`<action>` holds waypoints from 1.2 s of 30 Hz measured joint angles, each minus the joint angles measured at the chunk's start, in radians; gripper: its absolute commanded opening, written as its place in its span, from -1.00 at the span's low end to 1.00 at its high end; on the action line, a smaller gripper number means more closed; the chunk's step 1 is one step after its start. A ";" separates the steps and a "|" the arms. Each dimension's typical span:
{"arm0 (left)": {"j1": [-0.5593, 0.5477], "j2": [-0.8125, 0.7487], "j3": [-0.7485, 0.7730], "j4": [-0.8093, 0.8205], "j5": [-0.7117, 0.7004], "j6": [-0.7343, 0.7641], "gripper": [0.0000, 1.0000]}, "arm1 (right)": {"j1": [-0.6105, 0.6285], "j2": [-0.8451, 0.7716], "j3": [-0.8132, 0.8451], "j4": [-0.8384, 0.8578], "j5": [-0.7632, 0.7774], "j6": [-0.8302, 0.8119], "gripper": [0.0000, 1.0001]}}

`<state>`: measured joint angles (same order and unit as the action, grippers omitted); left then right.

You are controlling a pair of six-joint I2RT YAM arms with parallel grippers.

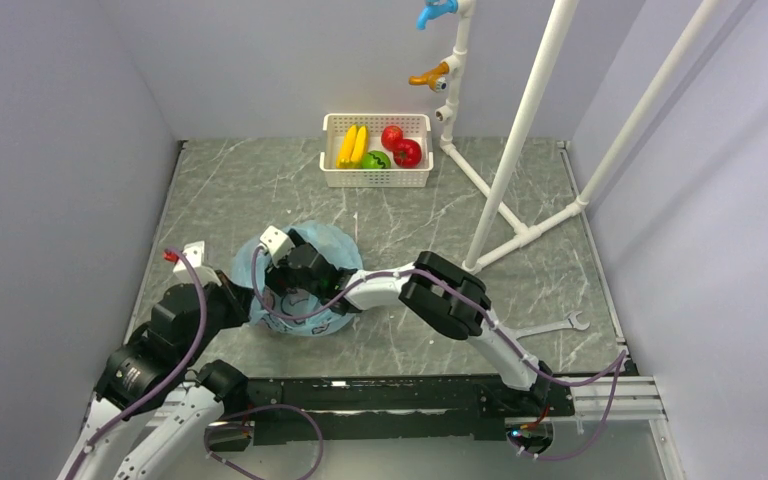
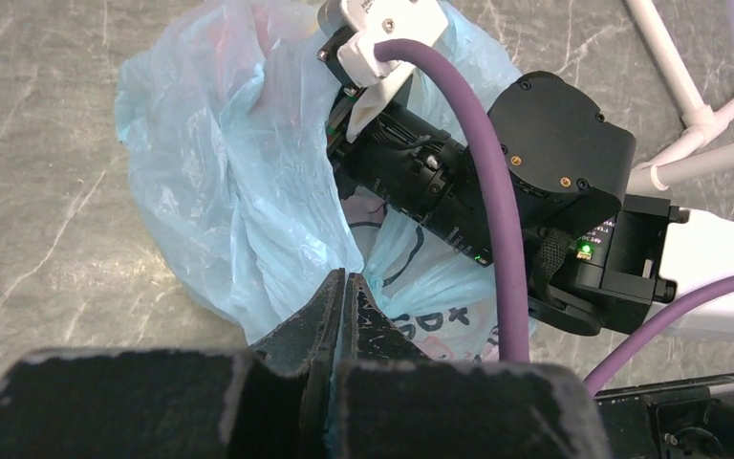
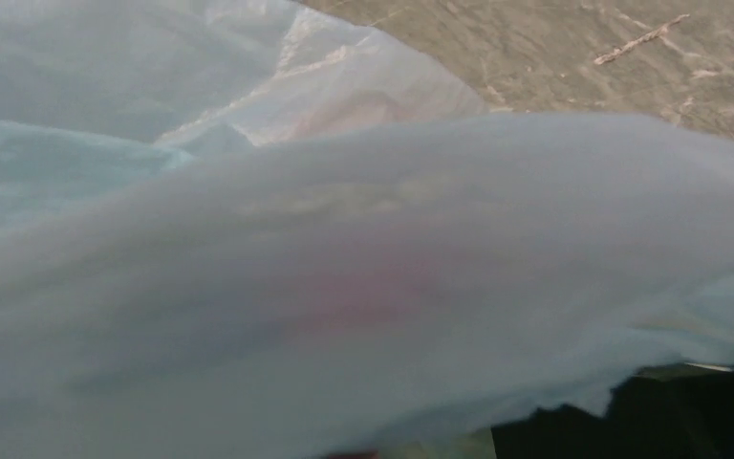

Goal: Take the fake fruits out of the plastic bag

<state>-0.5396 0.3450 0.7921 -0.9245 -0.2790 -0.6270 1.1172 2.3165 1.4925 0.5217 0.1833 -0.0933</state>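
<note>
Your left hand (image 2: 344,292) is clamped tight on a fold of the plastic bag (image 2: 229,163), at the edge nearest its own wrist, so the film rises straight ahead of its fingers. Your right hand (image 2: 349,143) is pushed into the bag from across that pinch. Its fingers are buried in film, wide apart, and no view lets you tell whether they have something between them. The bag lies crumpled on the worktop (image 1: 260,190), touching both hands

The next move turns on what lies in front of the right hand's fingers, since that hand is inside and the left only anchors the bag. Its wrist view gives you film right up against the lens, with a soft pinkish-red patch (image 3: 354,287) just ahead and a little below. That may be a fruit or only the bag's pink print, and no shape or long axis can be read. Treat it as a blind reach: feel forward and down, away from the left hand's pinch

Two red fake fruits (image 1: 407,152) sit in the white basket (image 1: 375,182), well beyond both hands, beside yellow bananas (image 1: 352,146) and a green fruit (image 1: 376,159). Whether more are inside the bag is hidden
</note>
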 measured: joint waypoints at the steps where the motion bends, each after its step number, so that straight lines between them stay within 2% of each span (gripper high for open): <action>1: 0.000 -0.004 0.000 -0.001 -0.002 0.004 -1.00 | -0.002 0.001 0.000 0.005 0.002 0.001 0.31; 9: 0.000 -0.042 -0.002 0.001 -0.033 0.010 -1.00 | -0.013 -0.038 -0.059 0.040 -0.001 0.030 -0.62; 11: 0.000 -0.038 -0.003 0.001 -0.034 0.013 -1.00 | -0.013 -0.076 -0.099 0.021 -0.003 0.042 -0.76; 18: 0.000 -0.016 -0.003 0.002 -0.033 0.014 -1.00 | -0.013 -0.252 -0.234 -0.029 -0.038 0.113 -0.83; 25: 0.000 -0.016 -0.003 0.007 -0.033 0.019 -1.00 | -0.014 -0.409 -0.296 -0.071 -0.127 0.178 -0.88; 30: 0.000 -0.016 -0.003 0.008 -0.032 0.025 -1.00 | -0.014 -0.499 -0.356 -0.113 -0.204 0.222 -0.92; 36: 0.000 -0.025 -0.011 0.019 -0.025 0.030 -1.00 | -0.014 -0.584 -0.398 -0.159 -0.369 0.269 -0.92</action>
<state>-0.5396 0.3202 0.7815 -0.9058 -0.3038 -0.5972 1.1027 1.7321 1.0943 0.3626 -0.1856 0.1753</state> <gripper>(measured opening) 0.021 0.709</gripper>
